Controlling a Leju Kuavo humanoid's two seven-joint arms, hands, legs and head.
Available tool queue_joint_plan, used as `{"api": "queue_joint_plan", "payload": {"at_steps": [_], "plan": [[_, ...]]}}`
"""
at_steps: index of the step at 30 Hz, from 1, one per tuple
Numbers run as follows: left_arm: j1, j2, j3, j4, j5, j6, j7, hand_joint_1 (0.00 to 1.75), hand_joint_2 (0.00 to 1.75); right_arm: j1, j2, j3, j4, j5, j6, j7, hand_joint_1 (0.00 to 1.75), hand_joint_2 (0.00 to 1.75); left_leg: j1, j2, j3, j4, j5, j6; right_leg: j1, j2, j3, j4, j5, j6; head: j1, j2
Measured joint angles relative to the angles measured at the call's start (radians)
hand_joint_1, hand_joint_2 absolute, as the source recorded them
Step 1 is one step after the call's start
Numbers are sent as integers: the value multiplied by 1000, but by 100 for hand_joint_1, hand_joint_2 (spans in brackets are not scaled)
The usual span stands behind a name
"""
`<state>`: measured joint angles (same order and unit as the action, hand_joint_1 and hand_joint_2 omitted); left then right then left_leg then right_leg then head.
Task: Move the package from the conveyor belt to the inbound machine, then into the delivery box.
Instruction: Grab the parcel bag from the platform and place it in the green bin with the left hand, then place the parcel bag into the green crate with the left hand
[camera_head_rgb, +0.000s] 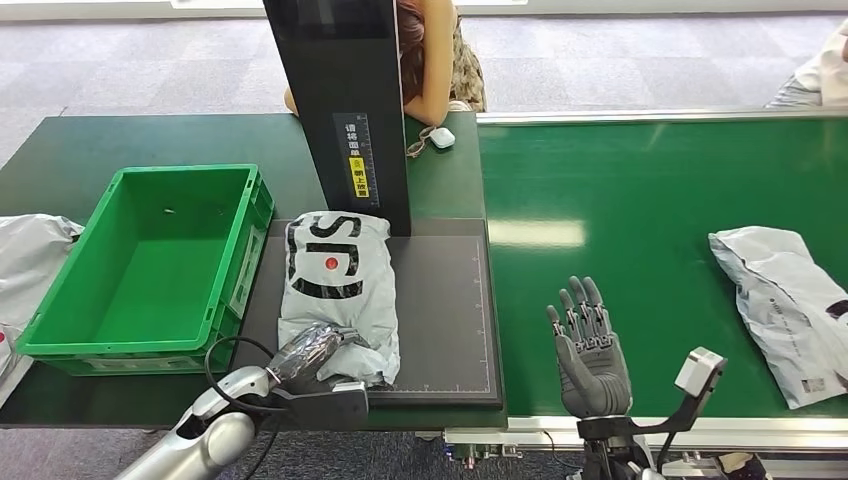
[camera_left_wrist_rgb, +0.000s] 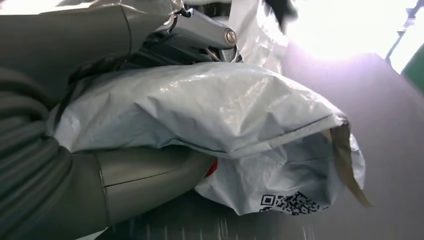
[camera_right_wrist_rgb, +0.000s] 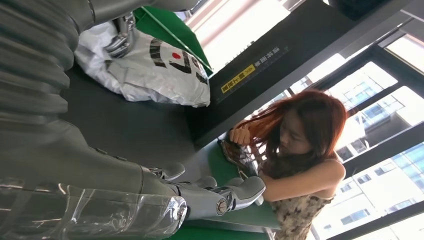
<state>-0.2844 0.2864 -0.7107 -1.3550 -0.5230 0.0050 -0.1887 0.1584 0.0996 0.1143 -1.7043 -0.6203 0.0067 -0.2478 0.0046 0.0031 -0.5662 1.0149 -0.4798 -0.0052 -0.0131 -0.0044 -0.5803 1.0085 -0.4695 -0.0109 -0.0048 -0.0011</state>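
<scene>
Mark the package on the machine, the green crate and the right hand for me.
package (camera_head_rgb: 338, 285), head view, its printed top face.
green crate (camera_head_rgb: 232, 262), head view, right wall's rim.
right hand (camera_head_rgb: 590, 355), head view, back of the palm.

Seated behind the dark green desk (camera_head_rgb: 60, 150), leaning on its far edge: a person (camera_head_rgb: 440, 60) with reddish hair in a patterned sleeveless top, one hand raised to the hair in the right wrist view. Just beside that person's arm on the desk, a small white case (camera_head_rgb: 442, 138) touching a pair of glasses (camera_head_rgb: 418, 146). At the far left edge, a crumpled grey plastic bag (camera_head_rgb: 30, 255) next to the green crate; beyond the desk, grey carpet (camera_head_rgb: 640, 60) and part of a second person (camera_head_rgb: 815, 80) in white at the upper right.
</scene>
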Motion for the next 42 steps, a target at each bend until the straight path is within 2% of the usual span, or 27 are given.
{"api": "queue_joint_plan", "payload": {"at_steps": [3, 8, 13, 18, 22, 25, 29, 33, 37, 40, 42], "plan": [[21, 1, 68, -63, 1, 94, -13, 175, 175, 21, 0, -3, -19, 4, -6, -4, 0, 175, 0, 0, -2, 0, 0, 0, 0, 0, -1, 0, 0, 0, 0, 0], [55, 2, 177, -180, -5, 197, -38, 175, 175, 41, 0, -10, -40, 8, -11, -9, 0, 175, 0, 0, -3, 0, 0, 0, 0, 0, -2, 0, 0, 0, 0, 0], [123, -7, 325, -336, 12, 357, -95, 175, 175, 58, 3, -21, -52, 10, -13, -12, 0, 175, 0, 0, -4, 0, 0, 0, 0, 1, -3, 0, 0, 0, 0, 0], [208, -46, 446, -468, 44, 478, -172, 175, 175, 64, 13, -29, -57, 12, -13, -10, 0, 175, 0, 0, -4, 0, -1, 0, 0, 1, -4, 0, 0, 0, 0, 0], [288, -83, 511, -555, 91, 566, -256, 175, 175, 64, 21, -30, -57, 13, -13, -7, 0, 175, 0, 0, -5, 0, -1, 1, 0, 1, -4, 0, -1, 0, 0, 0], [331, -109, 548, -609, 115, 598, -285, 175, 175, 65, 26, -30, -57, 13, -12, -5, 0, 175, 0, 0, -5, 0, -1, 1, 0, 0, -4, -1, -1, 0, 0, 0], [348, -129, 585, -644, 123, 598, -276, 173, 175, 68, 30, -30, -58, 14, -10, -2, 0, 175, 0, 0, -5, 0, -1, 1, 0, 0, -4, -1, -1, 0, 0, 0], [311, -139, 625, -637, 61, 534, -170, 167, 175, 68, 35, -31, -58, 18, -2, 3, 0, 175, 0, 0, -5, 0, -1, 1, 0, -1, -4, -1, -1, 0, 0, 0], [214, -139, 668, -547, -50, 397, 9, 175, 175, 60, 37, -31, -58, 23, 12, 10, 0, 175, 0, -1, -4, 0, 1, 0, 0, -1, -4, 0, 0, 0, 0, 0], [105, -126, 692, -406, -111, 277, 128, 175, 175, 45, 37, -31, -54, 25, 25, 28, 0, 175, 0, -1, -5, 0, 2, -1, 0, -2, -4, 0, 1, -2, 0, 0], [32, -114, 709, -287, -141, 232, 170, 175, 175, 34, 38, -32, -49, 25, 33, 38, 0, 175, 1, 0, -5, 0, 3, -1, 0, -1, -4, 0, 2, -3, 0, 0]]}}
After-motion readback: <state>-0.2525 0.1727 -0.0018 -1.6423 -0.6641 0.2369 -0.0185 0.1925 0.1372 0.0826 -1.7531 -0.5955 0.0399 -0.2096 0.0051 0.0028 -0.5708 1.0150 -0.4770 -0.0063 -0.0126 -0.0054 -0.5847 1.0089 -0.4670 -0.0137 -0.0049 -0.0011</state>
